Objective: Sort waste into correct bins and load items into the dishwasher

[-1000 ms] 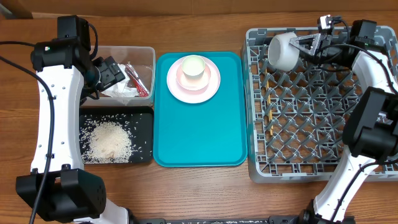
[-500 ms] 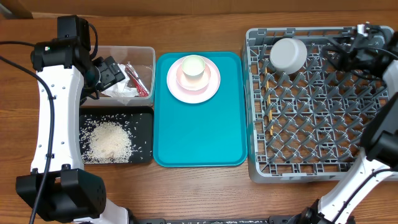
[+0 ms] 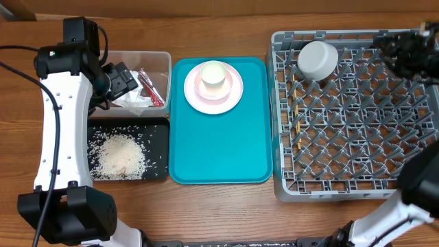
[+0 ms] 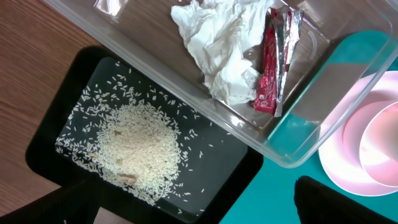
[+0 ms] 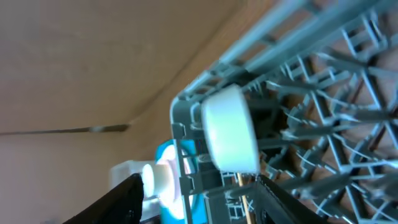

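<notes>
The grey bowl (image 3: 317, 59) rests upside down in the far left corner of the dishwasher rack (image 3: 343, 178), and it also shows in the right wrist view (image 5: 230, 137). My right gripper (image 3: 392, 49) hangs open to the right of it, holding nothing. One chopstick lies in the rack's left side. On the teal tray, the pink plate (image 3: 233, 97) carries the pink bowl (image 3: 204, 87) and the white cup (image 3: 213, 73). My left gripper (image 3: 127, 79) is open above the clear tub (image 3: 162, 59), which holds the tissue (image 4: 224, 43) and red wrapper (image 4: 270, 62). Rice (image 4: 137, 149) lies in the black tray (image 4: 249, 162).
The teal serving tray (image 3: 219, 151) lies between the bins and the rack. Bare wooden table (image 3: 219, 206) runs along the near edge. The left arm's white links (image 3: 58, 123) stand along the left side of the bins.
My right gripper let go of the grey bowl, which now sits upside down in the rack, and pulled back to the right. The left arm has not moved.
</notes>
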Controlling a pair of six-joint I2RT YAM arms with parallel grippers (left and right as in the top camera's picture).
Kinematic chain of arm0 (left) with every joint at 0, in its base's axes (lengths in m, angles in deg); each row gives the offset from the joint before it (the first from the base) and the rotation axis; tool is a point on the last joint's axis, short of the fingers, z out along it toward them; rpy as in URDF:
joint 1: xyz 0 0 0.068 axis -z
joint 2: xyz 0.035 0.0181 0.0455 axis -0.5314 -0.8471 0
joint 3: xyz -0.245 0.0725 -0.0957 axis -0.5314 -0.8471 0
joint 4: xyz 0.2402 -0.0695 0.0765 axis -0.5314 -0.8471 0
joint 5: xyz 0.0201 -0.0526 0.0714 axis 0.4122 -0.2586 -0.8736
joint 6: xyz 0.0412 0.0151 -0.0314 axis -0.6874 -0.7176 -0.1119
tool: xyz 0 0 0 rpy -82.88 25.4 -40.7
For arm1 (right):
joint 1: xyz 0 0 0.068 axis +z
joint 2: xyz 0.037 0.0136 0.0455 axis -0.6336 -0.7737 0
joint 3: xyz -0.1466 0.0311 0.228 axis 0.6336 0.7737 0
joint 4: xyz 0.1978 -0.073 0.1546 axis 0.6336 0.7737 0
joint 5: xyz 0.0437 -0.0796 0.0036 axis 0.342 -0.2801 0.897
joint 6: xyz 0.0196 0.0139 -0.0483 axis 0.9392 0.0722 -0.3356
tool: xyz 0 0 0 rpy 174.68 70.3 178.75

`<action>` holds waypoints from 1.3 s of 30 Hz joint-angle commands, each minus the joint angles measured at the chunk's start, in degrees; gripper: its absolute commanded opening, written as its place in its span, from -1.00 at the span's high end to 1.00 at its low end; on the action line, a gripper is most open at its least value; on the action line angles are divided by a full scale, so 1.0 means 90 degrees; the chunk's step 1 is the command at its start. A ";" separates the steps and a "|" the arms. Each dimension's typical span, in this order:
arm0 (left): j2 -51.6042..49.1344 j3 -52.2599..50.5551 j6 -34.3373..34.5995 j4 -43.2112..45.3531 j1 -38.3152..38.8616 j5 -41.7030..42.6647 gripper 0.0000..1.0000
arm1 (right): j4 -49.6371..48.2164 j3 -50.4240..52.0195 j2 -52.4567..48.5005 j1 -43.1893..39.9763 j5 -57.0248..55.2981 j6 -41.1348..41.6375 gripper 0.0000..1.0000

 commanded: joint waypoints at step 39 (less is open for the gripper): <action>0.0019 0.0143 -0.0007 0.0005 -0.0022 -0.0019 -1.00 | -0.2249 -0.0080 -0.1404 0.7031 -0.5343 -0.1343 0.14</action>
